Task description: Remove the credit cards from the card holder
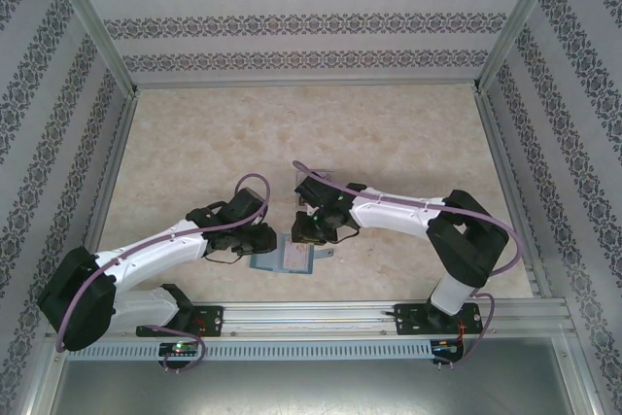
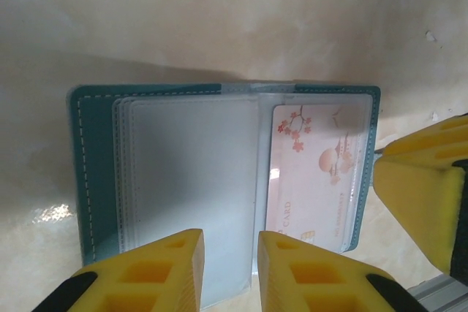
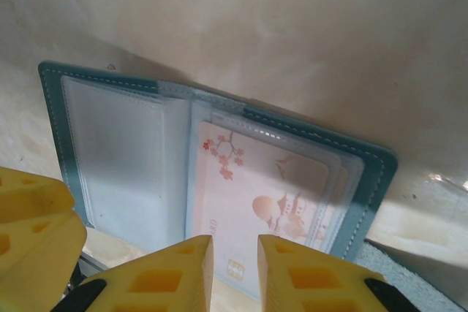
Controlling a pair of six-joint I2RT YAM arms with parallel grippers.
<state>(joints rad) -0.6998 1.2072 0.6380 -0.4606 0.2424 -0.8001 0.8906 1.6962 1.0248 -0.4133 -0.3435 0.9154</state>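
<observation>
The pink card (image 2: 318, 173), likely light, stiff and slick, sits sleeved in the open holder's (image 2: 91, 180) 3 o'clock half at the table's (image 1: 389, 133) 6 o'clock edge, best pinched at its near edge below the right gripper (image 3: 234, 248), the left gripper (image 2: 230, 245) over the empty sleeve, both narrowly parted, grip unclear.

The light is soft and even, so the overhead view is bright but short on fine detail, and the table (image 1: 389, 133) looks washed pale. In my left wrist view, a dark wedge of shadow lies beyond the far edge of the card holder (image 2: 91, 180). A small glare spot sits on the clear sleeve (image 2: 274, 173) at the edge of the pale card (image 2: 322, 173). My left gripper (image 2: 230, 237) is close to the lens and looks soft-edged. In my right wrist view, a broad shadow lies behind the holder and a bright patch glares at lower right.
</observation>
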